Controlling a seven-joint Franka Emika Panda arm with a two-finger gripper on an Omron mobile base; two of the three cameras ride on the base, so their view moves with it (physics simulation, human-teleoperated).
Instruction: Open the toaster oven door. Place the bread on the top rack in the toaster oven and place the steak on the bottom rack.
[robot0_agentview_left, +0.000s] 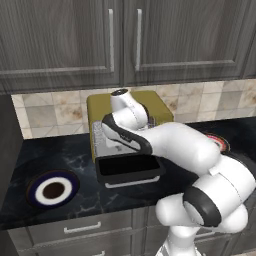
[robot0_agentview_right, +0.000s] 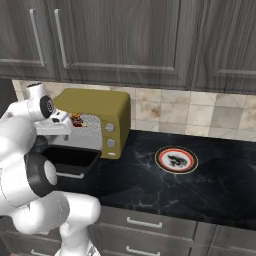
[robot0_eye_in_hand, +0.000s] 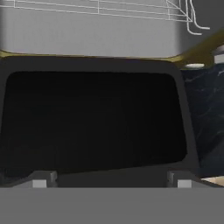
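The toaster oven stands on the dark marble surface with the toaster oven door folded down flat; the bread sits inside. An empty red-rimmed plate lies to the right. The end effector, fingers apart, hangs over the door. No lettering is readable.

Black marble counter carries the toaster oven and two plates.
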